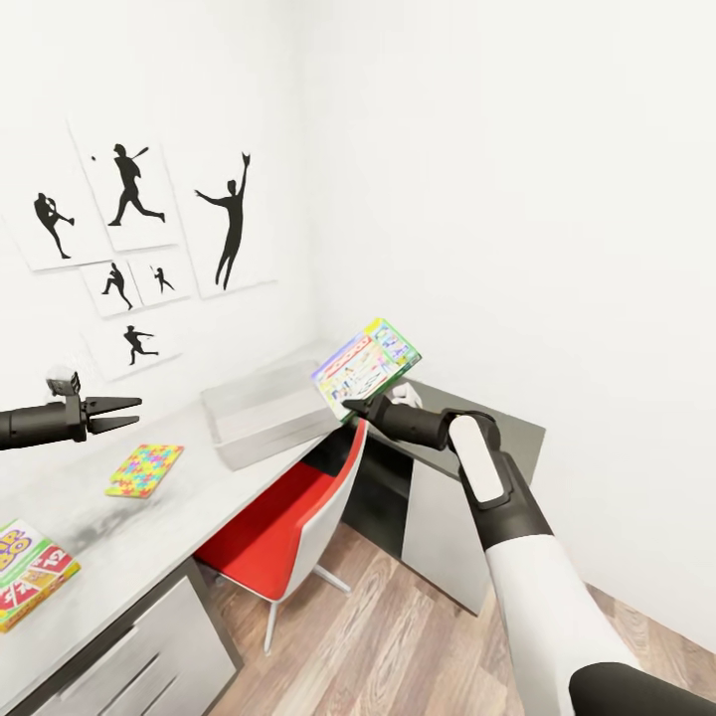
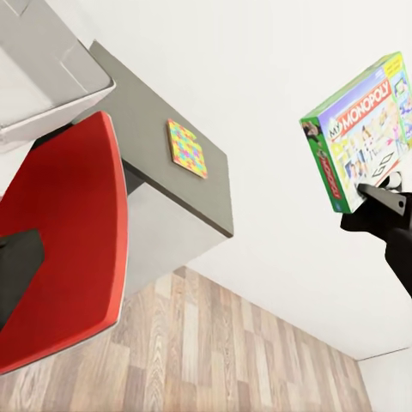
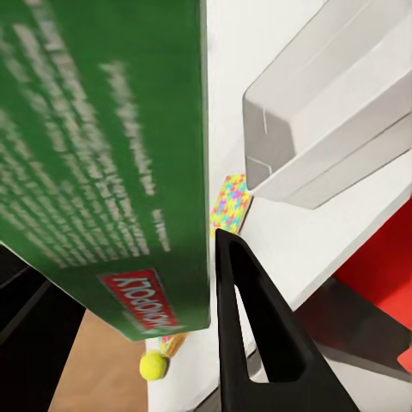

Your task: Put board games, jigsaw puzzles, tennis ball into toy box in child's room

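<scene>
While the right gripper clamps the Monopoly board game by its lower edge, the head view puts the toy box just beside that hand, lower and toward the robot's left, with its long axis along the table. The game stands tilted up from the fingers, printed face toward the camera, near the bin's end rim but not over the bin. The right arm is clearly the nearer one for the drop. The left gripper hovers with jaws narrowly parted and empty, above a jigsaw puzzle. The Skip-Bo board game lies flat well behind it, toward the robot.

From the left wrist view, the Monopoly box is green-edged with red side lettering, pinched at its bottom corner by the right gripper. A second jigsaw puzzle lies flat on the dark grey side unit, beyond the red chair.

Through the right wrist view, the game's green back sits against one dark finger. The toy box lies ahead of the fingertips, slightly off to the side. A tennis ball and a puzzle show past the box edge.
</scene>
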Controlling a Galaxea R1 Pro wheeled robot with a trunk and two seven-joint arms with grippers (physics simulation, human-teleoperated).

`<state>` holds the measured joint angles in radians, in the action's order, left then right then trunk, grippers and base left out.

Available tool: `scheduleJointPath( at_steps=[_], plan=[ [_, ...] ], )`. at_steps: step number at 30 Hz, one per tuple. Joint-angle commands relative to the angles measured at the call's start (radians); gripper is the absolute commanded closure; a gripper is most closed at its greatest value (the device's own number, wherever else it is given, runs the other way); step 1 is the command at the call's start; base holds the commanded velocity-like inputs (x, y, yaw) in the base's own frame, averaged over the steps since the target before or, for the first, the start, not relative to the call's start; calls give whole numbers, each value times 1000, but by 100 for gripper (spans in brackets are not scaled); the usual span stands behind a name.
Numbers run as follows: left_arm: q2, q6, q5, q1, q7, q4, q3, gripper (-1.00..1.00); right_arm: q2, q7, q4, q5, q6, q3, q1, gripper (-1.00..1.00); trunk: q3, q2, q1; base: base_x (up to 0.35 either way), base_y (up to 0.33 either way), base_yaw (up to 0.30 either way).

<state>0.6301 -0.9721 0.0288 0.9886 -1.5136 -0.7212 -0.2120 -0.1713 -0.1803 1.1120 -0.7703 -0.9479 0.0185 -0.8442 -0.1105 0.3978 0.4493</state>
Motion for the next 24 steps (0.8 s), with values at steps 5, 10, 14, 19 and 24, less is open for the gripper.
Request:
scheduleJointPath(
  at_steps=[5,10,14,19,24],
  plan=[
    [0,-11,0,1,-4,0,0,-100,-2,-9,0,8,-4,-14,-1,100,-2,2,1,153,132,0],
    [0,-11,1,1,-4,0,0,-100,-3,-8,0,8,-3,-16,-1,100,-2,2,1,200,-74,141],
    [0,-11,2,1,-4,0,0,-100,-3,-8,0,7,-3,-16,-1,100,-2,2,1,129,-234,255],
    [0,-11,4,1,-4,0,0,-100,-3,-8,0,7,-3,-15,-1,100,-2,2,1,36,-292,281],
    [0,-12,5,1,-5,0,0,-100,-3,-8,0,7,-4,-15,-1,100,-2,2,1,7,-234,288]
  ],
)
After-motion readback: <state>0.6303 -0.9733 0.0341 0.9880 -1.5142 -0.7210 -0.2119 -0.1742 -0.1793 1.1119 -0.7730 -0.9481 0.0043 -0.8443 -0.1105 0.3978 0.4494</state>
